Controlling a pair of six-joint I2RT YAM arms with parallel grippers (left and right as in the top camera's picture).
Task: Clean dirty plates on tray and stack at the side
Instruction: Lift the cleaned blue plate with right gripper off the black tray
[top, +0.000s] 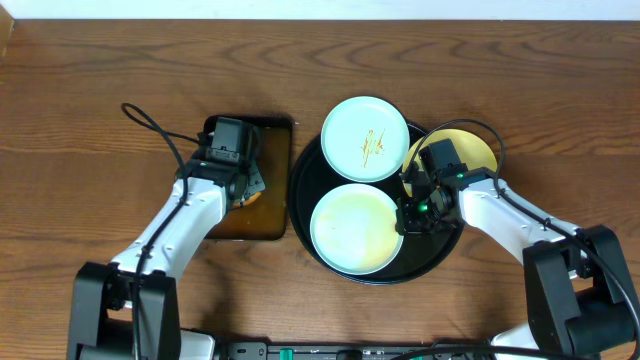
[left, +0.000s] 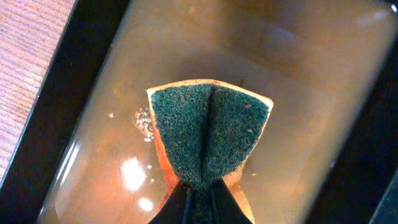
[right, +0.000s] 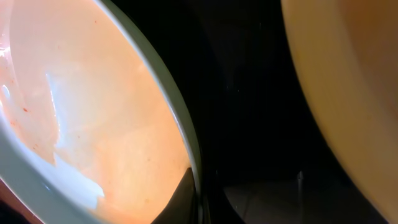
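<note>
The round black tray (top: 303, 190) carries three plates. The far mint-blue plate (top: 365, 138) has an orange-brown squiggle on it. The near pale plate (top: 352, 230) shows a faint yellowish smear, and my right gripper (top: 407, 213) is shut on its right rim. In the right wrist view that rim (right: 186, 140) runs between my right gripper (right: 198, 198) jaws. The yellow plate (top: 478, 150) lies at the tray's right, partly hidden by the right arm. My left gripper (left: 199, 202) is shut on a folded green-and-orange sponge (left: 208, 134) above the rectangular tray.
A dark rectangular tray (top: 275, 215) holding brownish liquid (left: 298, 93) sits left of the round tray, with the left gripper (top: 248, 185) over it. Bare wooden table (top: 90, 120) lies on all sides. The yellow plate (right: 348, 93) is close behind my right wrist, partly under it.
</note>
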